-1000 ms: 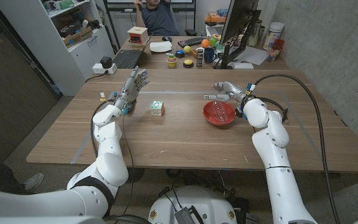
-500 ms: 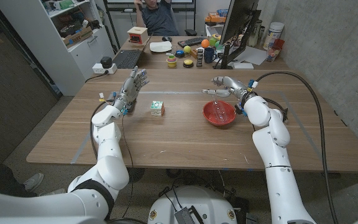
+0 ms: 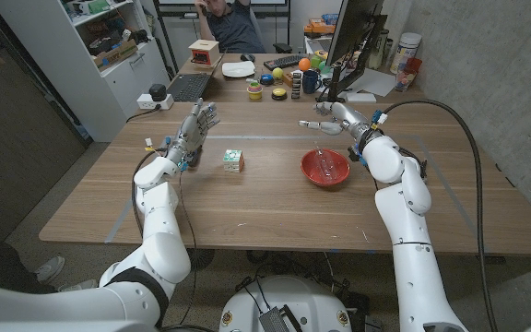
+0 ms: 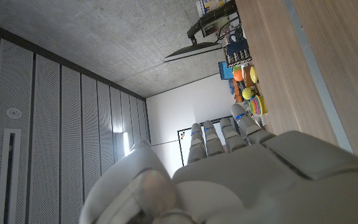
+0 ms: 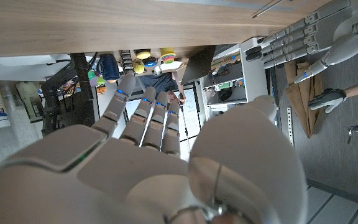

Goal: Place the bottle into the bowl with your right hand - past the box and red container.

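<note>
A red bowl (image 3: 325, 168) sits on the wooden table right of centre. A small clear bottle (image 3: 321, 156) lies inside it, faint against the red. My right hand (image 3: 326, 123) hovers beyond the bowl's far rim, fingers stretched out and apart, holding nothing; in the right wrist view the right hand (image 5: 148, 162) also shows straight fingers. My left hand (image 3: 196, 127) is raised at the table's left with its fingers spread and nothing in it. The left wrist view looks along the left hand (image 4: 247, 174), fingers extended.
A small green-and-white box (image 3: 234, 160) stands left of the bowl. The far end holds a laptop (image 3: 189, 86), a plate (image 3: 239, 69), a monitor (image 3: 353, 37) and small toys. A person (image 3: 233, 23) sits beyond.
My right hand has risen and drawn back toward the far side. The left hand has not moved.
</note>
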{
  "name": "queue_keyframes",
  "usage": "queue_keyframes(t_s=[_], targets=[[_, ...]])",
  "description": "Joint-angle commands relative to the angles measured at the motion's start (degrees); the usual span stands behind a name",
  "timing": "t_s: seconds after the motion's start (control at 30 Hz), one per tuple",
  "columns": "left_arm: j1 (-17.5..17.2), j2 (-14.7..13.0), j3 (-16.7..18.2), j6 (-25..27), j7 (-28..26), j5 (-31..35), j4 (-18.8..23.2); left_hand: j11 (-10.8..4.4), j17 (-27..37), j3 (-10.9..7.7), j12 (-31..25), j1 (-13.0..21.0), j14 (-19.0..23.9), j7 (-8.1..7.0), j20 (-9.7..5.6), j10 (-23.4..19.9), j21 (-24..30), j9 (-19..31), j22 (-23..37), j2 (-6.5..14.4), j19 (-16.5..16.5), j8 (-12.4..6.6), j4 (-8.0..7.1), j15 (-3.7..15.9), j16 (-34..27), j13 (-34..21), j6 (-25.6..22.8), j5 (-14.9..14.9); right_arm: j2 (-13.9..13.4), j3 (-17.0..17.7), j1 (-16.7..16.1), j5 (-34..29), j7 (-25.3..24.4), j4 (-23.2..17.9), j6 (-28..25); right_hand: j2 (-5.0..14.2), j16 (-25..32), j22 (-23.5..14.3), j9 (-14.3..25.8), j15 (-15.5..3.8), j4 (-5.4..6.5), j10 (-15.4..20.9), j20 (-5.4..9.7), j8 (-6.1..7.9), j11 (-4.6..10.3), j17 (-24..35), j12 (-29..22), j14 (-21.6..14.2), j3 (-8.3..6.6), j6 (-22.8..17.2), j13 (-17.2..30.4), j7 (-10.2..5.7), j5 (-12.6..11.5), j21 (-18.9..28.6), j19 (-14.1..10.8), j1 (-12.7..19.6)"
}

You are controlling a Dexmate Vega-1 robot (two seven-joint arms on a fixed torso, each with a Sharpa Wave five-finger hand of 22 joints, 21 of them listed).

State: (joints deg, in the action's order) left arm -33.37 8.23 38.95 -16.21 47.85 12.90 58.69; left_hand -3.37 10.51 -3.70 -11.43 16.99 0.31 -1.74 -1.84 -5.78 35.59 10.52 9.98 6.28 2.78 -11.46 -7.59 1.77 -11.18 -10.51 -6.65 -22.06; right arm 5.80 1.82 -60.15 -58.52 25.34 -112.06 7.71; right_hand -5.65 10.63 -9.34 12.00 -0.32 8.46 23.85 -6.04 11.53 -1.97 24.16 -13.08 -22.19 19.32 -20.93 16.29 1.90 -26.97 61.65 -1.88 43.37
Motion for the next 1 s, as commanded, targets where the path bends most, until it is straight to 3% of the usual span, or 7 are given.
queue_keyframes(t_s=[0.03,0.3,0.67,1.0], targets=[[0.59,-0.77,0.39,-0.81,0.36,-0.38,-1.37,0.1,0.13,0.44,0.0,-0.31,0.45,0.03,-0.48,-0.24,-0.06,0.23,0.33,-0.06,-0.17,0.05,-0.12,1.8,0.32,-0.31,-0.04,-0.17,0.98,0.03,0.9,0.56,-1.12,-0.64,0.79,-0.1,0.42,-0.06,0.03,-0.09,-0.07,0.36,-0.36,0.51,-0.21,-0.17,-0.42,-0.06,0.03,-0.45,0.07,0.12,-0.2,-0.42,-0.26,-0.66],[0.74,-0.91,0.68,-0.86,0.39,-0.44,-1.63,0.13,0.13,0.54,-0.01,-0.31,0.46,0.0,-0.45,-0.25,-0.15,0.23,0.33,-0.14,-0.17,0.06,-0.09,1.87,0.32,-0.3,-0.02,-0.17,1.89,1.04,1.7,3.97,1.08,-0.75,0.63,-0.16,0.54,-0.06,0.03,0.18,-0.01,0.48,-0.32,0.53,-0.48,-0.63,-0.53,-0.2,0.1,-0.62,-0.07,0.36,-0.22,-0.95,-0.79,-1.18],[0.77,-0.89,0.83,-0.81,0.54,-0.53,-1.49,0.01,0.13,0.73,0.01,-0.35,0.48,-0.07,-0.44,-0.2,-0.3,0.23,0.34,-0.31,-0.15,0.05,-0.07,1.83,0.32,-0.3,-0.04,-0.14,2.41,1.53,2.03,4.31,-0.48,-2.24,1.27,-0.5,0.63,-0.08,0.03,0.68,0.23,0.09,-0.25,0.09,-1.02,-1.43,-0.47,-0.17,0.37,0.38,-0.3,1.36,-0.24,-1.94,-1.63,-2.68],[0.66,-0.93,1.01,-1.03,0.45,-0.6,-1.48,0.06,0.13,0.88,0.01,-0.4,0.44,-0.14,-0.4,-0.2,-0.39,0.22,0.34,-0.43,-0.19,0.06,-0.06,1.88,0.33,-0.3,-0.02,-0.12,3.19,2.03,1.79,5.63,-1.33,-2.54,2.03,-0.53,0.65,-0.1,0.01,0.72,0.32,0.0,-0.31,0.09,-1.14,-1.86,-0.5,-0.04,0.37,0.43,-0.43,1.3,-0.28,-2.53,-1.97,-3.43]])
